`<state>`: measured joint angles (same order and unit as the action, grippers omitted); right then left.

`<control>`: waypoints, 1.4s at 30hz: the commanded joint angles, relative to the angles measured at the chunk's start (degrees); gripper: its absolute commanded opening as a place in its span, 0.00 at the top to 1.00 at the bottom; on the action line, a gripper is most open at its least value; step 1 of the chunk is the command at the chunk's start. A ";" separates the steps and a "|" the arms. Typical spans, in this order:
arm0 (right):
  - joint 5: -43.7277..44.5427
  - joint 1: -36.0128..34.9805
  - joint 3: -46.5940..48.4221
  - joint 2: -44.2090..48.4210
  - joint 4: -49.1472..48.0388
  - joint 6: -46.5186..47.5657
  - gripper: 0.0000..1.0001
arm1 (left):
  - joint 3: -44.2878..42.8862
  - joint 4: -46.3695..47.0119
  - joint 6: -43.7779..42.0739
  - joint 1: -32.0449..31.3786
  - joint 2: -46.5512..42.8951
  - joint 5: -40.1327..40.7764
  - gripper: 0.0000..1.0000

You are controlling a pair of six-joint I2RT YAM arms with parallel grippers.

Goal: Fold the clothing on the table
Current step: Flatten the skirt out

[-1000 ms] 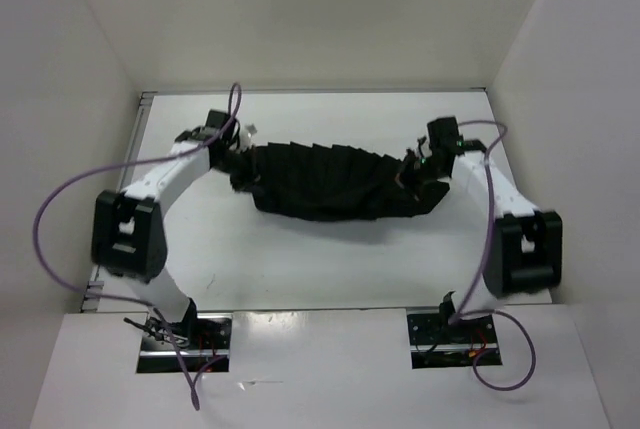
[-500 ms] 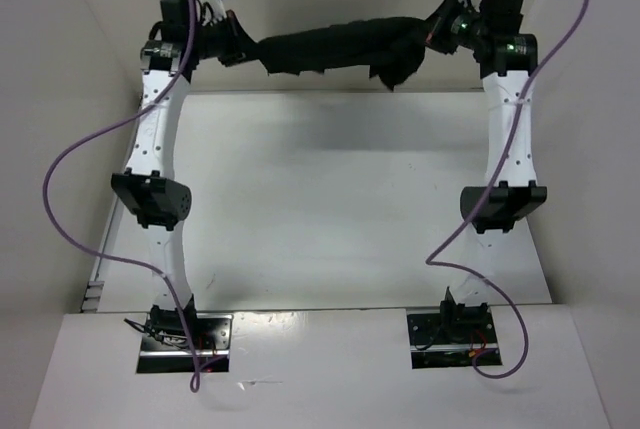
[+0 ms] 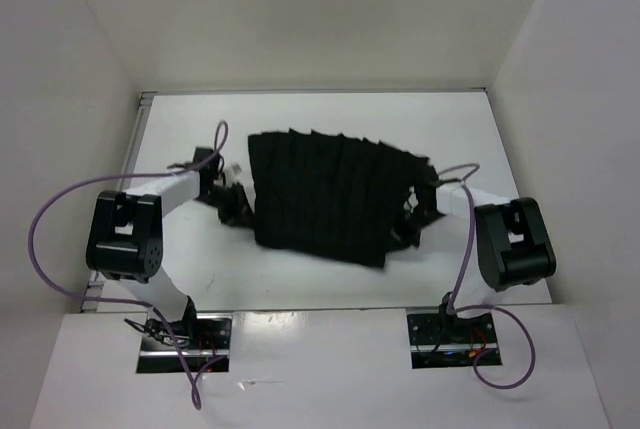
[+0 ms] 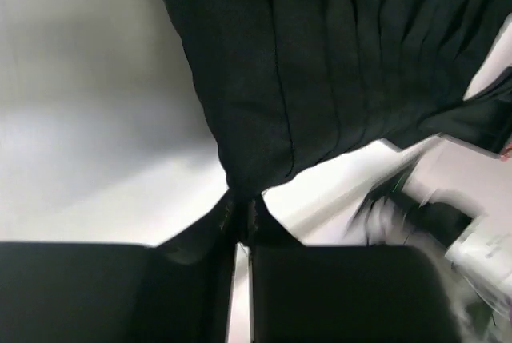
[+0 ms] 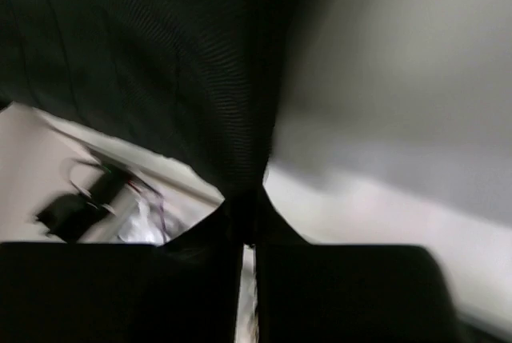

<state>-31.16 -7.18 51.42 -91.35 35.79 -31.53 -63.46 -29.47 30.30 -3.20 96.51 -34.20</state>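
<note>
The black pleated clothing (image 3: 322, 194) lies spread over the middle of the white table (image 3: 455, 129), its ridges running front to back. My left gripper (image 3: 238, 205) sits at its near left corner and my right gripper (image 3: 412, 219) at its near right corner. In the left wrist view the clothing (image 4: 320, 63) narrows to a corner pinched between the nearly closed tips of the left gripper (image 4: 242, 209). In the right wrist view the clothing (image 5: 160, 63) likewise runs into the tips of the right gripper (image 5: 246, 213). Both wrist views are blurred.
White walls (image 3: 70, 99) close in the table on the left, back and right. A metal edge rail (image 3: 140, 139) runs along the table's left side. Purple cables (image 3: 40, 239) loop from both arms. The two arm bases (image 3: 185, 334) stand at the near edge.
Half a second ago both arms held the clothing stretched high at the back wall. They have since pulled back toward me and down, and the clothing now lies spread on the table.
</note>
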 commanded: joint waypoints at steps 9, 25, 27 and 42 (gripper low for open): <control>6.72 -7.67 0.59 24.20 20.89 -9.78 0.41 | 16.26 -17.02 -0.95 -2.25 -24.09 0.53 0.03; 23.68 -7.67 2.28 10.51 10.18 -11.80 0.85 | 4.15 -3.13 4.15 -6.81 -8.62 0.44 1.00; 27.45 -7.67 3.86 5.94 9.03 -11.80 0.85 | 2.47 -3.13 4.15 -8.56 -5.82 2.99 1.00; 31.25 -7.67 15.37 -18.93 3.32 -9.25 0.84 | -4.29 0.47 5.29 -11.83 17.74 13.89 1.00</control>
<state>-3.57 -14.74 64.66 -104.86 45.63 -41.80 -65.39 -31.77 36.21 -15.57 109.75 -26.92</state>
